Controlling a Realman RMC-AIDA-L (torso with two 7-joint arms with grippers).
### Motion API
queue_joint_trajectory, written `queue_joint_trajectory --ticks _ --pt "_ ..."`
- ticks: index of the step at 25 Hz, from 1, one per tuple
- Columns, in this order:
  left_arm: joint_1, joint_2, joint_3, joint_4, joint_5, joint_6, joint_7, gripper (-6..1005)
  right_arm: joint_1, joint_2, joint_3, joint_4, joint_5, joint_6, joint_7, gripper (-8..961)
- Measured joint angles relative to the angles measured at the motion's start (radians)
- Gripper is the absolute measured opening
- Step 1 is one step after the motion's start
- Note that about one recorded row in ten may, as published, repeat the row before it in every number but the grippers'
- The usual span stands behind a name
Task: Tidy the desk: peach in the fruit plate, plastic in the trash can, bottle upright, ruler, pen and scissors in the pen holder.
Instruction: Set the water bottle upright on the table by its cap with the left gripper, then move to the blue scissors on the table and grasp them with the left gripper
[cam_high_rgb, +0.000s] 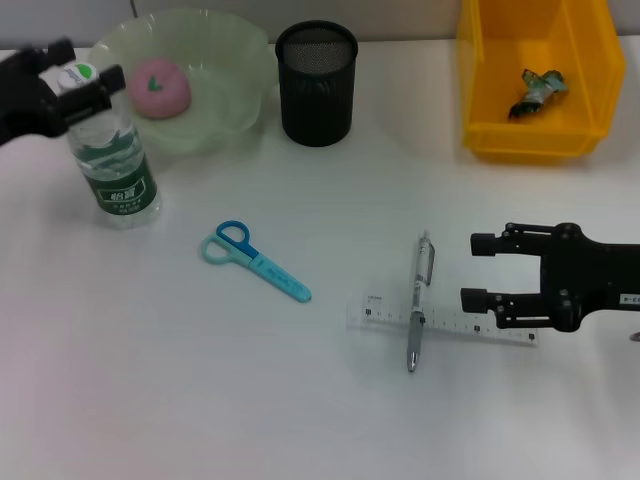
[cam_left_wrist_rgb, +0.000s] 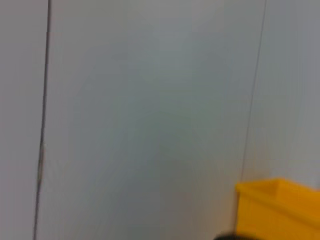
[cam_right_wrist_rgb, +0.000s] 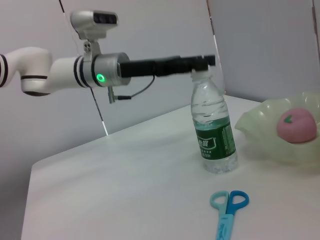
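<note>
Head view: left gripper (cam_high_rgb: 88, 78) open around cap of upright bottle (cam_high_rgb: 117, 160) beside plate (cam_high_rgb: 230, 95) holding peach (cam_high_rgb: 159, 87); right gripper (cam_high_rgb: 478, 271) fingers wide, over ruler (cam_high_rgb: 450, 322) crossed by pen (cam_high_rgb: 419, 300), scissors (cam_high_rgb: 256, 260) mid-desk. Left wrist: only wall, bin (cam_left_wrist_rgb: 280, 210) corner. Right wrist: bottle (cam_right_wrist_rgb: 212, 130) upright, left gripper (cam_right_wrist_rgb: 202, 62) at its cap.

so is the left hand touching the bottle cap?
Not touching. In the right wrist view the left hand opens at the cap of the upright bottle; the head view shows its fingers either side of it.
</note>
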Motion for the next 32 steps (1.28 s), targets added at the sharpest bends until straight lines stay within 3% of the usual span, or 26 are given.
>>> queue_joint_trajectory --ticks 4,7,9,13,14,15,16,17,19,21,24,26,30,32 --pt "0.01 0.01 0.0 0.009 -0.08 0.093 -0.026 781 0.0 -0.001 0.003 0.0 0.001 0.0 -0.001 757" --pt "0.01 0.01 0.0 0.009 -0.08 0.093 -0.026 780 0.0 -0.001 0.004 0.0 0.002 0.0 -0.002 757" --pt "-0.038 0.016 0.045 0.08 -0.087 0.293 -0.077 780 -0.002 -0.001 0.006 -0.001 0.002 -0.005 -0.004 757" --pt "-0.049 0.018 0.069 0.094 -0.08 0.301 -0.086 778 -0.004 -0.004 0.0 -0.005 0.002 -0.016 -0.006 756" --pt "-0.119 0.032 0.199 0.157 -0.019 0.29 -0.151 778 -0.006 -0.008 -0.002 -0.006 0.001 -0.018 -0.007 756" --pt "-0.119 0.032 0.199 0.157 -0.019 0.29 -0.151 777 -0.006 -0.008 -0.002 -0.006 0.001 -0.018 -0.007 756" --pt "-0.164 0.038 0.242 0.176 0.036 0.278 -0.184 777 -0.007 -0.01 -0.003 -0.006 0.001 -0.019 -0.007 756" --pt "-0.164 0.038 0.242 0.176 0.036 0.278 -0.184 777 -0.007 -0.011 -0.003 -0.006 0.0 -0.02 -0.007 756" --pt "-0.302 0.033 0.266 0.202 0.264 0.269 -0.251 776 -0.008 -0.013 -0.003 -0.007 -0.013 -0.026 -0.007 756" --pt "-0.33 0.028 0.266 0.206 0.313 0.27 -0.261 777 -0.008 -0.015 -0.003 -0.007 -0.019 -0.03 -0.006 756" --pt "-0.433 0.004 0.291 0.237 0.544 0.277 -0.309 777 -0.006 -0.025 -0.003 -0.008 -0.028 -0.06 -0.003 756" --pt "-0.453 -0.001 0.314 0.248 0.594 0.277 -0.323 778 -0.005 -0.027 -0.003 -0.008 -0.031 -0.067 -0.002 756" --pt "-0.505 -0.007 0.51 0.308 0.747 0.262 -0.391 779 -0.001 -0.033 0.005 -0.005 -0.041 -0.052 0.004 756" --pt "-0.509 -0.008 0.54 0.318 0.77 0.256 -0.4 780 -0.001 -0.033 0.006 -0.003 -0.04 -0.043 0.007 755"
